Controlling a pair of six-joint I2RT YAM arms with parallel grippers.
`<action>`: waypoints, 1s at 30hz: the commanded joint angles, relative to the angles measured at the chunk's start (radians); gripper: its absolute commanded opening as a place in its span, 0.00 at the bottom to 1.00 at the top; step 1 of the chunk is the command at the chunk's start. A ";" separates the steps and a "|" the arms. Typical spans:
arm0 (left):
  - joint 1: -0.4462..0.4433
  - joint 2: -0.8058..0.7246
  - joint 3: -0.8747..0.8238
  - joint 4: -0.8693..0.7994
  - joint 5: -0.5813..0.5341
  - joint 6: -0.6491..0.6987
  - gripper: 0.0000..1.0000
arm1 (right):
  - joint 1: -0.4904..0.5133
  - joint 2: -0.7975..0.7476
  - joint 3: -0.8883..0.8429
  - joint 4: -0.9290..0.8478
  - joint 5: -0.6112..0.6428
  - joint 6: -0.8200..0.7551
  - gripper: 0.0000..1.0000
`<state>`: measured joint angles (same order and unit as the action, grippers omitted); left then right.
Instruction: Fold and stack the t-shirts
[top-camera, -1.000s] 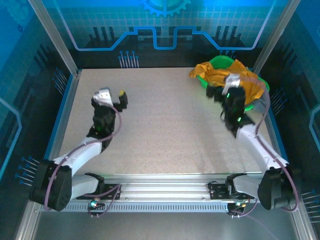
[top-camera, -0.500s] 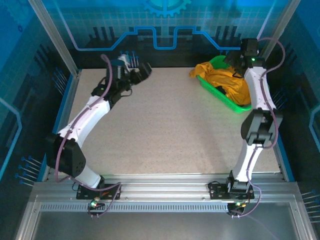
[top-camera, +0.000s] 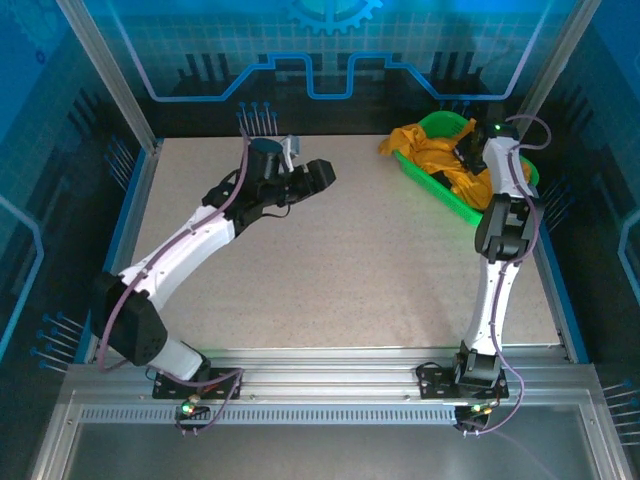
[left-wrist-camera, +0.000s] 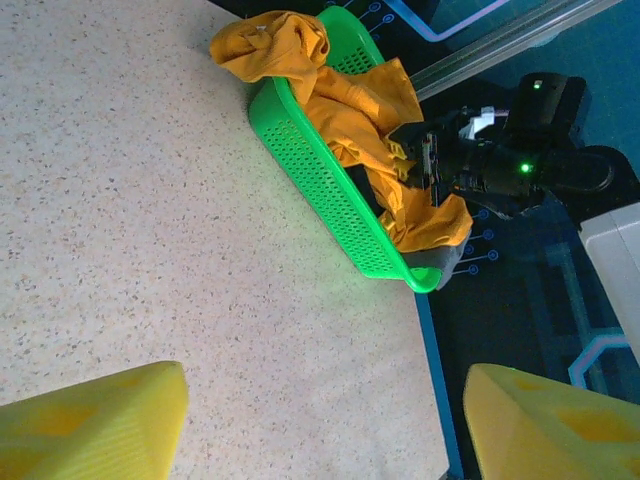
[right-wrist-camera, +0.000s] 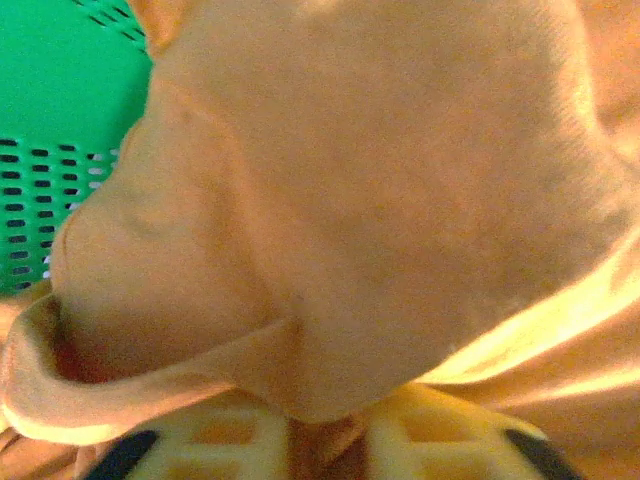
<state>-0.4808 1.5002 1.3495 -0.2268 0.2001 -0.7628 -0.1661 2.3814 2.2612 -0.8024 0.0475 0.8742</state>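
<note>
crumpled orange t-shirts (left-wrist-camera: 350, 100) heaped in green basket (left-wrist-camera: 320, 185); right tool (right-wrist-camera: 320, 435) pinches the cloth, left tool (left-wrist-camera: 325, 420) wide.

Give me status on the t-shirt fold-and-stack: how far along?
Done: nothing. The t-shirts lie bunched in the green basket, none folded or stacked. In hand: the right gripper is shut on a fold of orange cloth inside the basket, and the left gripper hangs open over the table. Left: pull each shirt out, spread, fold, stack.
</note>
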 joint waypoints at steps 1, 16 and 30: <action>-0.001 -0.061 -0.026 -0.012 0.007 0.003 0.70 | 0.017 -0.119 -0.078 0.126 0.003 0.017 0.02; 0.004 -0.054 -0.025 -0.064 -0.055 0.016 0.61 | 0.179 -0.610 -0.237 0.319 0.155 -0.093 0.00; 0.162 -0.207 -0.078 -0.314 -0.325 0.001 0.62 | 0.635 -0.688 -0.096 0.286 0.165 -0.245 0.00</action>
<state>-0.3500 1.3621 1.2896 -0.4545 -0.0338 -0.7609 0.3782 1.6978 2.1887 -0.5301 0.2096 0.6594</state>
